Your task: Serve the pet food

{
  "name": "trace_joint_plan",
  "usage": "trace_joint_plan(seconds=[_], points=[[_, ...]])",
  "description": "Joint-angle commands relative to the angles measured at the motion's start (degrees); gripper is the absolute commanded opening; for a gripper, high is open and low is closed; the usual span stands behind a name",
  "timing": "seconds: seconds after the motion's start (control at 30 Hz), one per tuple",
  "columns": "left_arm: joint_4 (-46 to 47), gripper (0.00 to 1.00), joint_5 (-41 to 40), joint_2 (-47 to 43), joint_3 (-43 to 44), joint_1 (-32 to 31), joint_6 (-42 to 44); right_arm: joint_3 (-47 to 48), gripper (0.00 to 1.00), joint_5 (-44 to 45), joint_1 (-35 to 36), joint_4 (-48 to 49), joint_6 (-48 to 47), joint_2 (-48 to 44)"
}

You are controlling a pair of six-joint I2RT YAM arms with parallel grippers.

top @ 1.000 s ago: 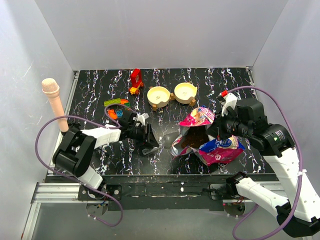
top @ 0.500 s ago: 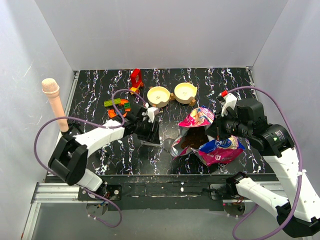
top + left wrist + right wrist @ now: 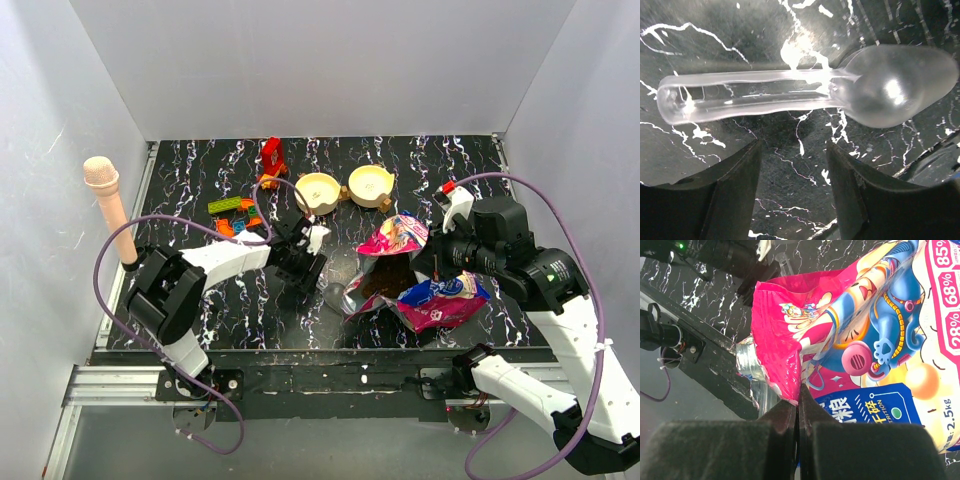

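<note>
Step in hand, as judged: picking up spoon point(image 3: 805, 95) for scooping. Left arm is stretching low toward centre of top frame. Left end effector point(image 3: 792, 167) is hanging half open, gripping nothing, with spoon lying flat on worktop point(image 3: 180, 190) just beyond fingertips. Next move is calling for descending and closing on handle. Right end effector point(image 3: 797, 410) is pinching bag point(image 3: 865, 340) edge, clamped tight. Kibble point(image 3: 388, 276) is sitting in bag mouth, centre-right of top frame.

This is looking like a robotics lab test cell: plain white panel walls point(image 3: 320, 60) are enclosing a black, white-veined marble-pattern tabletop point(image 3: 180, 190) at 9, 12 and 3 o'clock. A slotted aluminium rail point(image 3: 120, 385) is running along 6 o'clock, and purple cables point(image 3: 500, 174) are looping above.
</note>
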Motion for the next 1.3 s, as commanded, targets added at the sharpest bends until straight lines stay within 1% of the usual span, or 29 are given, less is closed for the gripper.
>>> trace_joint_plan(seconds=[0.0, 0.1, 0.2, 0.4, 0.63, 0.73, 0.83, 0.97, 1.1, 1.2, 1.27], points=[[-2.66, 0.54, 1.99, -3.71, 5.43, 0.11, 0.67, 4.02, 0.01, -3.91, 0.28, 2.01, 1.43, -1.59], [-1.61, 0.60, 1.82, -4.86, 6.49, 0.03, -2.84, 3.32, 0.01, -3.55, 0.19, 2.36, 1.78, -2.21], [-0.73, 0.61, 2.96, -1.10, 8.77, 0.90, -4.78, 3.23, 0.01, -3.99, 0.28, 2.37, 2.13, -2.47], [0.33, 0.50, 6.21, 7.52, 13.25, 3.98, -6.19, 4.28, 0.01, -3.55, 0.19, 1.75, 1.51, -2.39], [0.33, 0.45, 6.40, 10.78, 12.48, 5.91, -6.98, 4.81, 0.01, -3.73, 0.19, 1.66, 1.25, -2.47], [0.59, 0.46, 5.86, 5.70, 9.14, 6.35, -11.36, 4.55, 0.01, -3.73, 0.19, 1.75, 1.07, -2.65], [2.52, 0.51, 7.80, -0.10, 4.22, 6.27, -16.99, 3.15, 0.01, -3.73, 0.19, 2.89, 0.99, -3.09], [1.73, 0.52, 6.22, -6.08, -2.28, 6.27, -25.33, 1.74, 0.01, -4.69, 0.19, 4.47, 1.69, -3.18], [4.46, 0.54, 6.13, -11.97, -7.39, 4.95, -33.60, 0.86, 0.01, -5.48, 0.19, 5.53, 1.69, -3.09], [4.72, 0.57, 4.38, -15.92, -8.71, 3.37, -34.58, 0.77, 0.01, -5.92, 0.19, 5.62, 1.08, -2.48], [4.81, 0.59, 3.32, -16.90, -8.89, 1.79, -32.14, 0.68, 0.01, -6.10, 0.19, 5.97, 0.81, -2.30]])
